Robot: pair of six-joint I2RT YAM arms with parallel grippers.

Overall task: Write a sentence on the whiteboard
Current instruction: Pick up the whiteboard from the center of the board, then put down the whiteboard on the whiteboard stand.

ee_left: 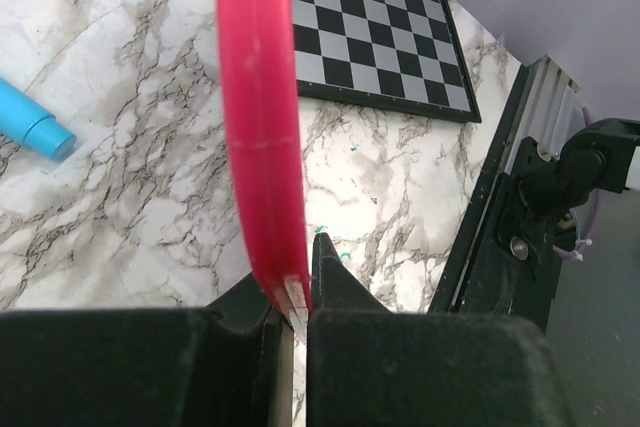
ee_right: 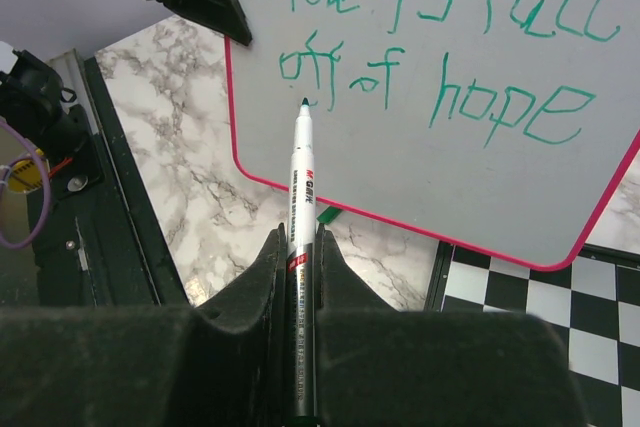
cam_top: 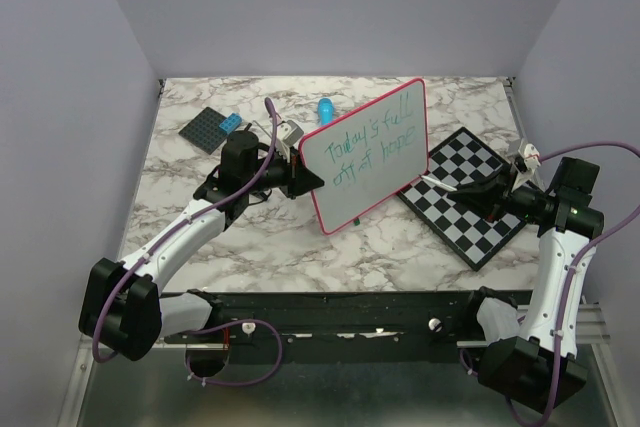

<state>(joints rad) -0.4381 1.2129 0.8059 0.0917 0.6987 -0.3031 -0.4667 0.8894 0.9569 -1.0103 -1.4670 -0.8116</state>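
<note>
Nearest me, my right gripper (ee_right: 300,277) is clamped on the barrel of a green marker (ee_right: 300,187). The marker runs straight out between the fingers so the tip leads and I can watch where it lands. The tip sits by the whiteboard's lower right edge, but I cannot tell whether it touches. My left gripper (ee_left: 295,292) is pinched on the pink rim of the whiteboard (cam_top: 365,197), taking it by its left edge so the face is unobstructed and tilted up toward the right arm rather than lying flat. The sentence (ee_right: 440,57) fills most of that face in two green lines, "Today's full" above "of hope" with an extra scrawl before "of", so I judge the writing done or nearly so. The board's lower corner hangs close to the marble table (cam_top: 260,237), touching or not I cannot say, and a small green piece (ee_right: 327,214), perhaps the cap, lies just beneath the rim. My right wrist works above the checkered board (cam_top: 470,212), just beside the whiteboard's right edge, so a dip would meet it. Farther back lie a blue pen (cam_top: 325,108) and, well left, a dark plate (cam_top: 205,130) with a blue block. The bare marble in front gives room to withdraw.
</note>
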